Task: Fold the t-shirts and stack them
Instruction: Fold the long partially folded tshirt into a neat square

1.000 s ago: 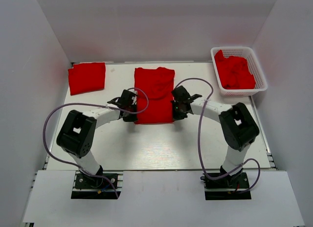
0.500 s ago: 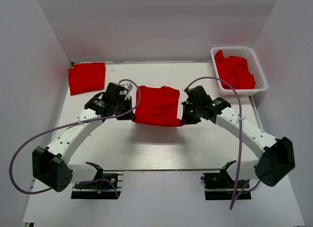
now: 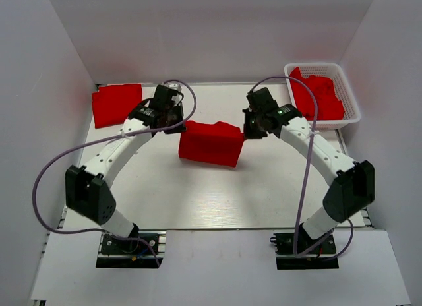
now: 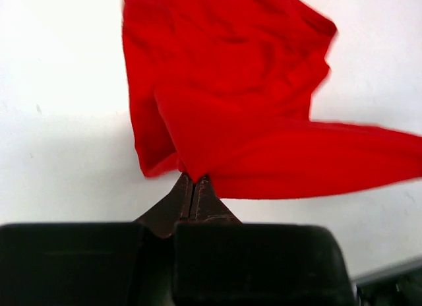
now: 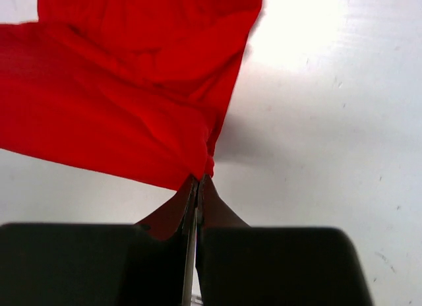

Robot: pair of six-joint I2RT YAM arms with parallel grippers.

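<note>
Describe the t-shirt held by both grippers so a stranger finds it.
On the white table, look at the middle. The red t-shirt there hangs between the left gripper and right gripper; unlike the folded shirt far left and the shirts in the basket, it alone is gripped.

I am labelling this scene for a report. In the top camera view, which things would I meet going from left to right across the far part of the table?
From the left: folded t-shirt → left gripper → held t-shirt → right gripper → white basket.
</note>
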